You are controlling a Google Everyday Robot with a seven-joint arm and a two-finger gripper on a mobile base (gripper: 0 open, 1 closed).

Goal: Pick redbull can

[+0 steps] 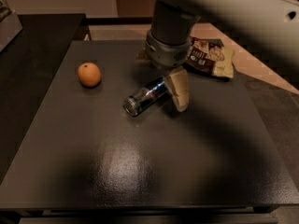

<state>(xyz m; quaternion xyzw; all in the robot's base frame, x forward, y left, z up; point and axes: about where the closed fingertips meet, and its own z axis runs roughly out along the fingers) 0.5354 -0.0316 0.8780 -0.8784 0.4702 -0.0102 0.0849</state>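
Note:
The redbull can (pixel 145 97) lies on its side near the middle of the dark table (pixel 140 171), silver end facing front left, dark blue body pointing back right. My gripper (pixel 178 90) hangs from the arm's grey wrist (pixel 168 50), low over the table, right against the can's back right end. The can rests on the table and is not lifted.
A round orange (pixel 88 74) sits on the table left of the can. A dark brown snack bag (pixel 211 56) lies at the back right, partly behind my arm. A darker counter (pixel 32 45) adjoins the table's left side.

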